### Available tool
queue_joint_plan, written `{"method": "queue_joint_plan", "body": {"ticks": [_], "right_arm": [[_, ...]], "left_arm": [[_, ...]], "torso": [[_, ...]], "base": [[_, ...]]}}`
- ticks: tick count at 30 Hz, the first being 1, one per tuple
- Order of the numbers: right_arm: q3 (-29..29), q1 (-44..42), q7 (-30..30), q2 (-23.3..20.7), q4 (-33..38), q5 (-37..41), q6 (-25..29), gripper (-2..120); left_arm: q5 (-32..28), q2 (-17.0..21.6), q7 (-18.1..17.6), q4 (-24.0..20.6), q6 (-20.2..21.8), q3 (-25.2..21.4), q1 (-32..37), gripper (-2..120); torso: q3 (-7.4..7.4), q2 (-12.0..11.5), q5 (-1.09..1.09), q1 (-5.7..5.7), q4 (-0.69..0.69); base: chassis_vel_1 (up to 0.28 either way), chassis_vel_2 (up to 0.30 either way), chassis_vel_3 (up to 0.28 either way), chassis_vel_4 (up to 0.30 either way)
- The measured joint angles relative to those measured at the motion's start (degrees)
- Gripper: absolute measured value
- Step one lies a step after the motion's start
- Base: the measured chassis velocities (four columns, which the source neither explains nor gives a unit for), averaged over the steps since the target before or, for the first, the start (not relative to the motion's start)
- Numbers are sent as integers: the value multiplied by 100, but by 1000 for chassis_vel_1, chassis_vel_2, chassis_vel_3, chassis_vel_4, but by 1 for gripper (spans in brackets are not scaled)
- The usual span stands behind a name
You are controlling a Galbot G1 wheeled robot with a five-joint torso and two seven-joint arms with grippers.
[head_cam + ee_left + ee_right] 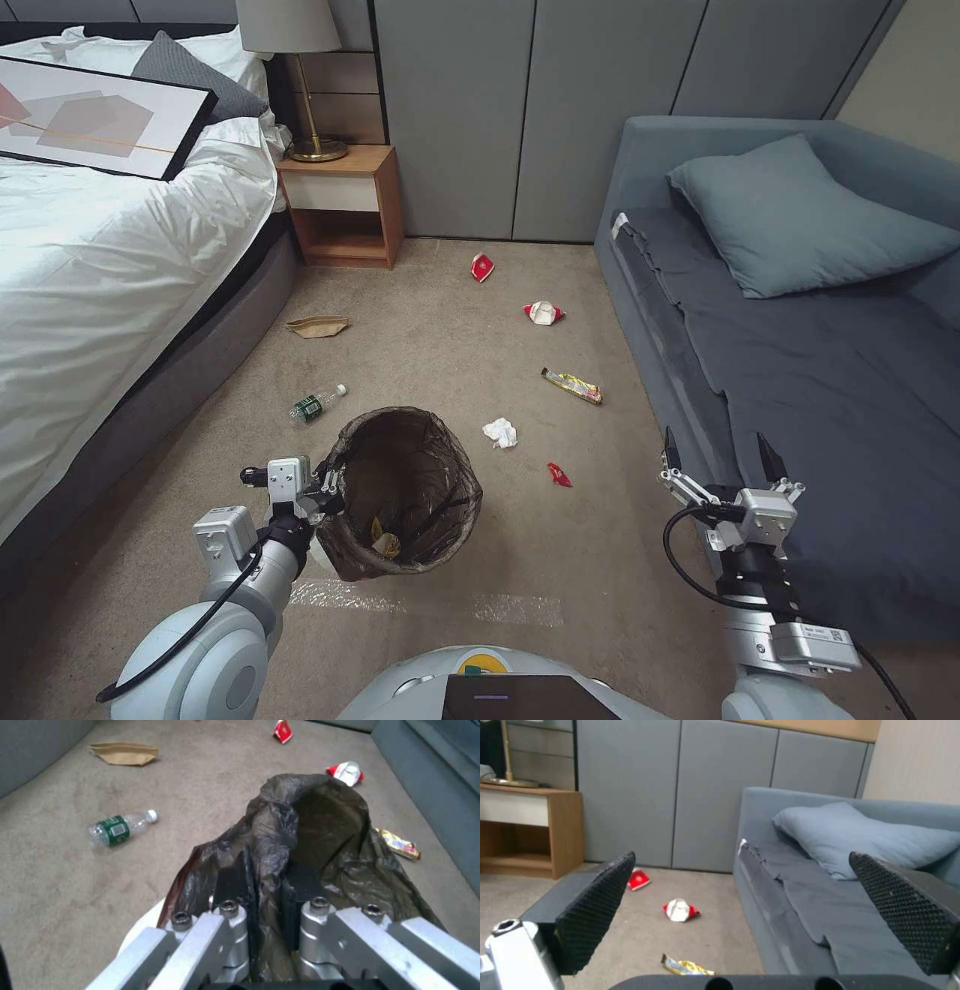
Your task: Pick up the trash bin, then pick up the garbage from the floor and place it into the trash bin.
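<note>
Dark brown bag film, folded over the rim of the trash bin (405, 495), is what my left gripper (325, 490) has pinched: both fingers are closed on the rim at the bin's nine o'clock side, one inside and one outside the liner. In the left wrist view the black fingers (235, 881) are pressed into the crumpled plastic, with a sliver of the white pail wall beneath them. The bin sits tilted, its mouth leaning toward me, over the tan floor (450, 340); whether its base touches the carpet I cannot tell. A yellowish scrap lies inside it.

Around the bin the garbage is scattered. A white tissue (500, 432) lies at its one o'clock, just beside it, and a small red wrapper (559, 475) at three o'clock. A plastic bottle (317, 404) with a green label lies at eleven o'clock. Farther off, a yellow wrapper (572, 385) sits toward one o'clock, a crushed red-and-white cup (543, 312) beyond it, another red cup (482, 267) near the wall, and a flat brown paper bag (318, 326) by the bed (110, 260).

My right gripper (722, 452) hangs spread wide and holding nothing, well apart from the bin at its three o'clock, over the front edge of the grey sofa (800, 380). A strip of clear tape (515, 607) shines on the carpet at the bin's six o'clock.
</note>
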Motion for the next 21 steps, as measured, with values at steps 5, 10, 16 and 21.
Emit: {"method": "queue_joint_plan", "body": {"ticks": [5,10,16,21], "right_arm": [[-25,20,2,-7,0,-2,-26,100],[-39,38,12,-20,4,-8,-49,100],[-46,43,26,6,-3,-18,-48,100],[-34,44,43,5,-3,-18,-45,100]], "left_arm": [[0,0,0,0,-3,-1,0,8],[-1,-2,0,0,-5,2,-4,8],[-6,0,-1,0,-5,-4,-23,8],[-8,2,-1,0,-6,-9,-28,8]], "torso": [[0,0,0,0,-1],[0,0,-1,0,0],[0,0,0,0,0],[0,0,0,0,-1]], "base": [[-87,68,77,-69],[-61,73,75,-64],[-78,71,80,-72],[-78,70,78,-69]]}}
